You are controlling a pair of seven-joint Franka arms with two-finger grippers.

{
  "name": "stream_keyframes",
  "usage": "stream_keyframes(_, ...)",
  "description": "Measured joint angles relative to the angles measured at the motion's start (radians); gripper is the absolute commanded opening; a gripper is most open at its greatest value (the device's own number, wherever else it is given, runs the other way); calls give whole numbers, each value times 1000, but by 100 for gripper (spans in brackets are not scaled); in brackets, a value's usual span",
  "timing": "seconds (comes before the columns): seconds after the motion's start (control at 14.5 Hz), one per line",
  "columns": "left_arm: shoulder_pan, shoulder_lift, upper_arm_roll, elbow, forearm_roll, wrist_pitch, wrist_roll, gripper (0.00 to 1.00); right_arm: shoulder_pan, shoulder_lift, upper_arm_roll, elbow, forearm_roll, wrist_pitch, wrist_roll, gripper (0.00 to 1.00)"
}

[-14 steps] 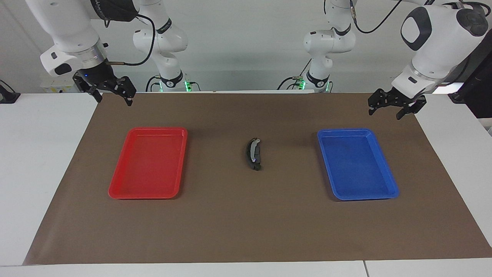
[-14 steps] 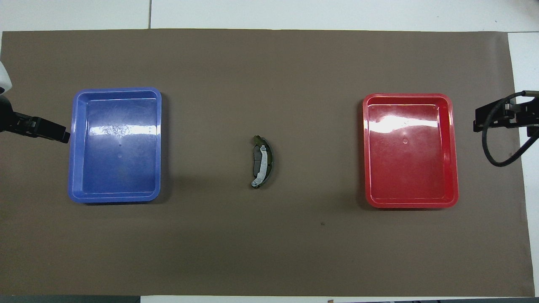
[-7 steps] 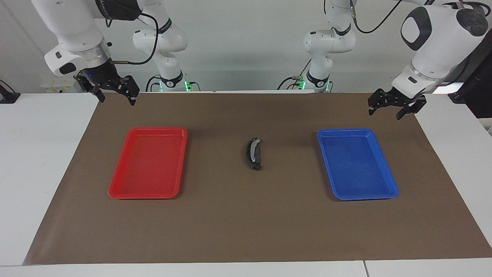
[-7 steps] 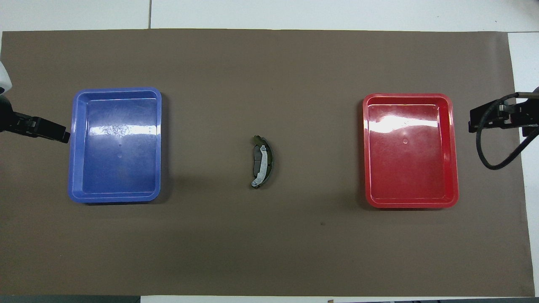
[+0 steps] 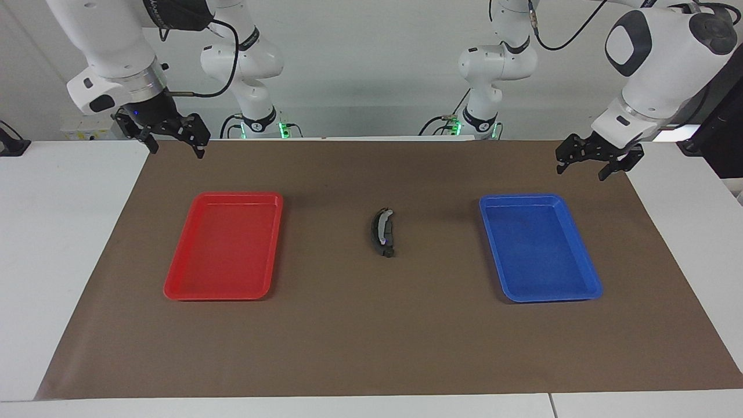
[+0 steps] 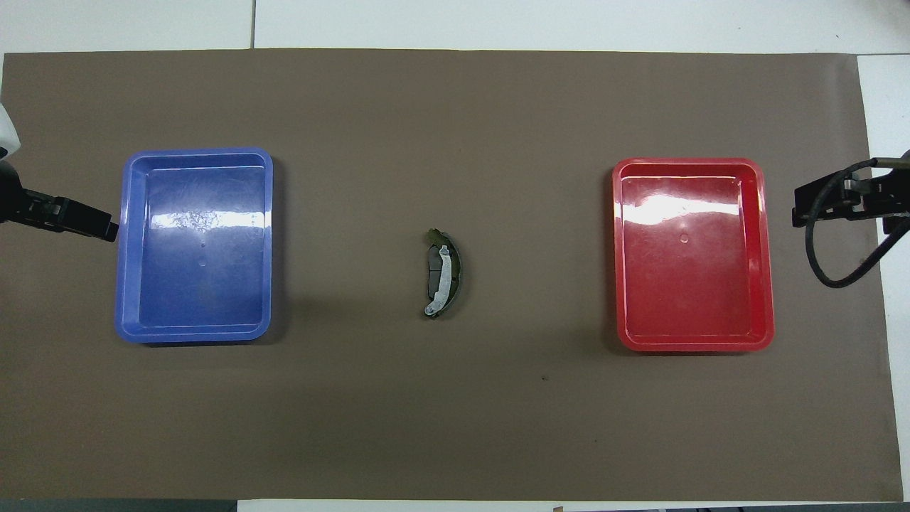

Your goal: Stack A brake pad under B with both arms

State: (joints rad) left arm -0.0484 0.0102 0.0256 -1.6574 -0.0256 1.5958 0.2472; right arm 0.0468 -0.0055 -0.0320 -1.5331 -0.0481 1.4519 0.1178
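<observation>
Brake pad A (image 6: 431, 277), short, flat, dark-grey, is lying mid-frame under the long black silver-striped crescent B (image 6: 442, 274), its long axis pointing toward the robots. The left tool (image 5: 598, 159) and right tool (image 5: 171, 136) are hovering released over the bench's (image 5: 371, 348) upper corners, the right one somewhat farther from it.

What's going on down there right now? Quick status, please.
Left gripper and right gripper open, raised, holding nothing. B lies on A brake pad, mid-table between trays. Nothing in the way.

The facing camera looks down from across the brown mat (image 5: 371, 325) toward the robots; the overhead camera looks steeply down, sharing that mat.
</observation>
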Motion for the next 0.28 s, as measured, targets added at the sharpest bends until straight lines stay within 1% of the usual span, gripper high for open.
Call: stream_keyframes(0.28,0,0,0,0,0,0,0,100,29,-1,-55,1,23,-4,-21,100)
